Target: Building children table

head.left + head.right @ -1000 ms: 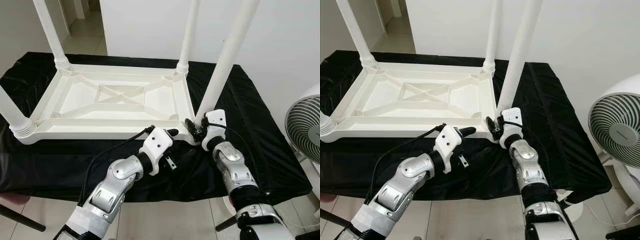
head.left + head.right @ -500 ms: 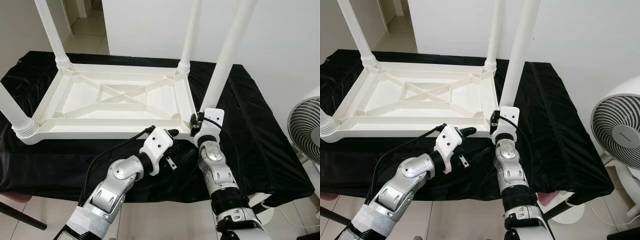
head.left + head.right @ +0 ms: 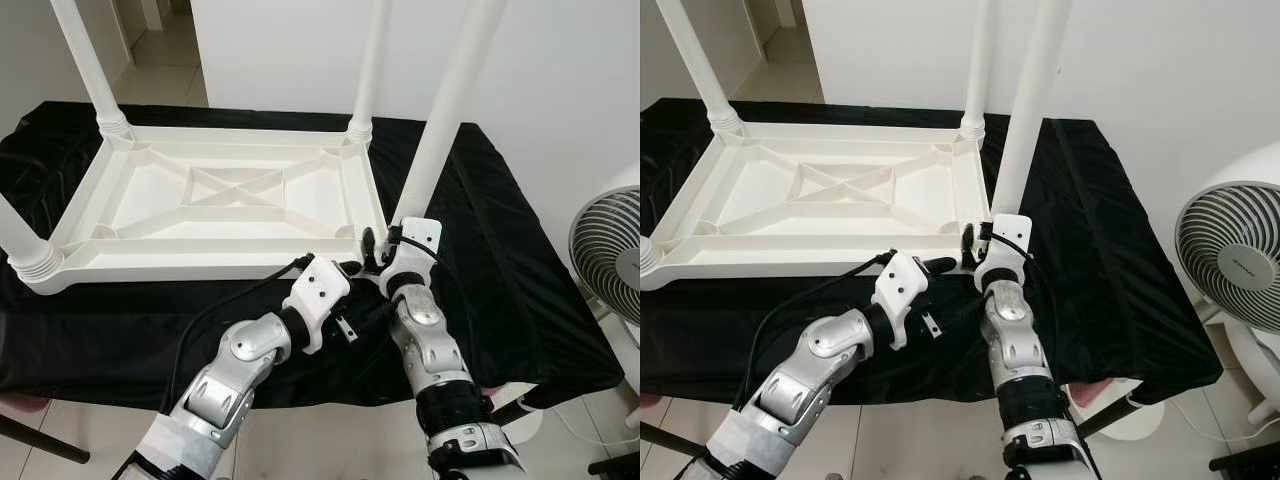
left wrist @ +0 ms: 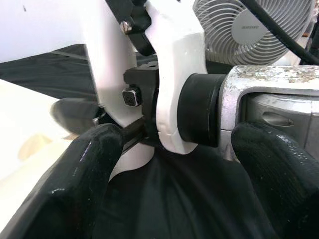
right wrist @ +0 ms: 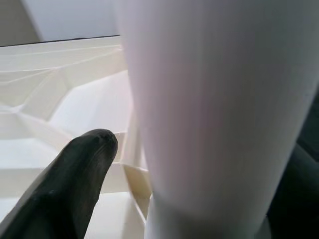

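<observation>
A white plastic children's table (image 3: pixel 200 257) lies upside down on a black cloth (image 3: pixel 500 250), with its legs pointing up. My right gripper (image 3: pixel 376 250) is at the foot of the near right leg (image 3: pixel 445 120), where it meets the table's corner. In the right wrist view that leg (image 5: pixel 214 114) stands between the fingers (image 5: pixel 75 184), which are open around it. My left gripper (image 3: pixel 346 296) hovers open just in front of the same corner, a little below and to the left of the right wrist. The left wrist view looks between its fingers (image 4: pixel 79 184) at the right wrist (image 4: pixel 199 109).
A white standing fan (image 3: pixel 612 250) is on the floor to the right of the cloth-covered surface. A white wall runs behind it. Three other legs (image 3: pixel 92 70) rise at the far and left corners. The tiled floor (image 3: pixel 330 440) lies in front.
My right forearm has swung to the left around the foot of the near right leg, the gripper staying around it. The left arm has barely moved. The camera has shifted slightly.
</observation>
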